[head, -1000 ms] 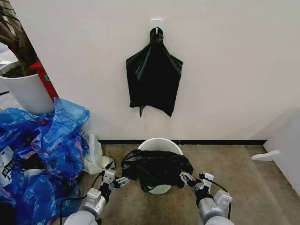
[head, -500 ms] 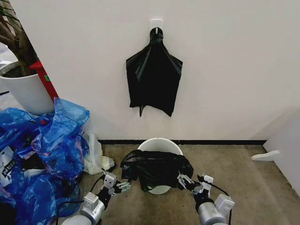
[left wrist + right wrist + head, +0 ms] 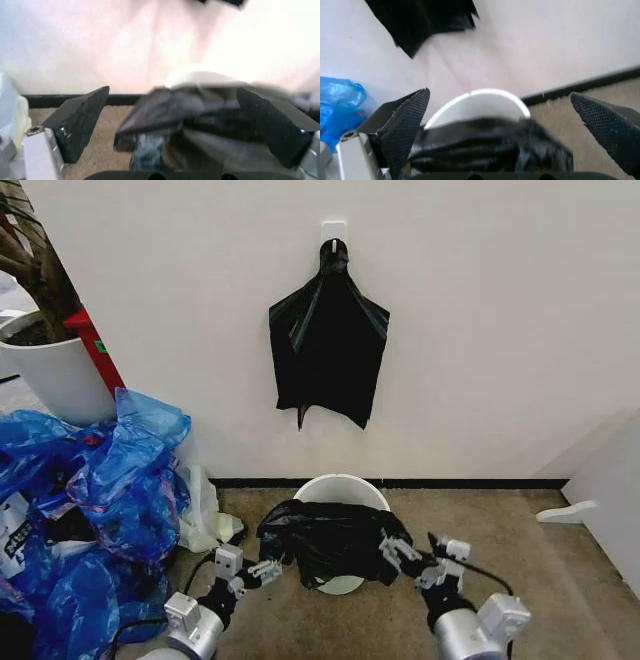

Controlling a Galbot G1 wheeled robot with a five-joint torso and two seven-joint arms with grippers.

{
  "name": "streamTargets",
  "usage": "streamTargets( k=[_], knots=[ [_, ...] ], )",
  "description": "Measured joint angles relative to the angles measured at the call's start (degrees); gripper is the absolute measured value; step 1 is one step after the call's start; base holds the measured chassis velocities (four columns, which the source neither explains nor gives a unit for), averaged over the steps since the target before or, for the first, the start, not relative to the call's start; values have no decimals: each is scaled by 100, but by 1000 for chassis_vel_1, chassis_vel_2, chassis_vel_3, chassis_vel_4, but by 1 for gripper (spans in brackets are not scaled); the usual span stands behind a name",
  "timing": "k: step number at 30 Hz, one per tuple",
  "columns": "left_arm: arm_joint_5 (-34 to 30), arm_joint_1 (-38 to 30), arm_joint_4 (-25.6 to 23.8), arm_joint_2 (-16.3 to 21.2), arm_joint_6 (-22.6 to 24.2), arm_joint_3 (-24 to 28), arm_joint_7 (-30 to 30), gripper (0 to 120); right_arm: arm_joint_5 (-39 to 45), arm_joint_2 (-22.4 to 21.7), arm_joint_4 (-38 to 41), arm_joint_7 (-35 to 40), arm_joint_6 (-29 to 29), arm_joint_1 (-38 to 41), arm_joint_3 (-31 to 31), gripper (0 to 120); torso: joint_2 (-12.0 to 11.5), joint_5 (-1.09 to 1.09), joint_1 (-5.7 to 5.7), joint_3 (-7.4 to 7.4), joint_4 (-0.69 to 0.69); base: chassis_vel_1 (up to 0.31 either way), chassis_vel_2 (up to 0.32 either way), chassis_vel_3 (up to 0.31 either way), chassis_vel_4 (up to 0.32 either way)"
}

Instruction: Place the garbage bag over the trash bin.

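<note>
Far left: round white plant pot (image 3: pixel 50 375) w/ a trunk, then a heap of crinkly translucent blue plastic bags (image 3: pixel 95 480) on the floor by the wall. Left gripper (image 3: pixel 262 571) sits low, just left of the trash bin (image 3: pixel 342 488); jaws wide open, nothing held – in the left wrist view both dark textured pads (image 3: pixel 82 120) stand well apart w/ the film between them but not pinched. Centre: small round white plastic bin w/ rolled rim, on speckled brown floor against the wall. Garbage bag (image 3: pixel 335 540), thin glossy black film, wrinkly, is bunched over the bin's near side; far rim left bare. Above it on the wall a flat black bag (image 3: pixel 330 345) hangs from a white hook, pinched to a point. Right gripper (image 3: pixel 405 558) just right of the bag, jaws spread wide, empty
</note>
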Motion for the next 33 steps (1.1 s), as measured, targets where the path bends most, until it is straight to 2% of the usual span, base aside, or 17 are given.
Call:
streamTargets(
  k=[2,8,12,16,18,20,22,23,24,25,29,30,31,32,33],
  knots=[
    [-320,-38,-364,-140,219,-11,-457,100,22,-133,36,-170,-121,64,289,100,0,0,0,0,-1,0,0,0,0],
    [-439,38,-794,-321,492,-23,-896,100,322,-472,34,-611,-489,150,909,100,0,1,0,0,-2,0,0,0,0],
    [-450,189,-1117,-454,871,-28,-1163,100,1321,-1202,-153,-1203,-1303,611,1560,100,0,1,0,0,-2,0,0,0,0],
    [-469,213,-1224,-542,1080,-52,-1249,100,1971,-1702,-442,-1348,-1848,1152,1701,100,0,1,0,0,1,0,0,0,0],
    [-531,161,-1190,-460,1129,-61,-1344,100,2384,-2113,-1005,-1529,-2211,1907,1565,100,0,1,0,0,0,0,0,0,0],
    [-609,115,-1166,-389,1157,-88,-1346,100,2672,-2291,-1428,-1772,-2556,2523,1411,100,0,-1,1,1,0,0,0,0,0],
    [-667,95,-1166,-345,1176,-106,-1346,100,2790,-2332,-1564,-1856,-2690,2741,1351,100,0,-1,1,1,0,0,0,0,0],
    [-836,44,-1183,-243,1243,-163,-1364,100,3045,-2399,-1892,-2061,-2989,3270,1181,100,0,0,1,1,0,0,0,0,0],
    [-861,37,-1187,-231,1254,-172,-1366,100,3061,-2402,-1915,-2078,-3009,3306,1167,100,0,0,1,1,0,0,0,0,0],
    [-1058,-20,-1210,-132,1332,-249,-1362,100,3192,-2413,-2318,-2376,-3250,3876,904,100,0,-3,1,1,0,0,0,0,0],
    [-1444,-153,-1191,100,1462,-311,-1344,100,3067,-2320,-3210,-2925,-3346,4992,86,100,0,1,1,1,-2,0,0,0,0],
    [-1444,-153,-1191,100,1462,-311,-1344,100,3067,-2320,-3210,-2925,-3346,4992,86,100,0,1,1,1,-2,0,0,0,0],
    [-1478,-191,-1162,150,1475,-312,-1322,100,3012,-2266,-3543,-2997,-3347,5418,-245,100,-1,-1,1,2,0,0,0,0,0],
    [-1483,-199,-1157,156,1478,-312,-1317,100,3004,-2254,-3613,-3006,-3347,5510,-320,100,-1,-1,1,1,0,0,0,0,0],
    [-1506,-244,-1146,159,1501,-316,-1297,100,2980,-2177,-3963,-3027,-3347,5975,-748,100,-1,-2,1,1,1,0,0,0,0]
  ],
)
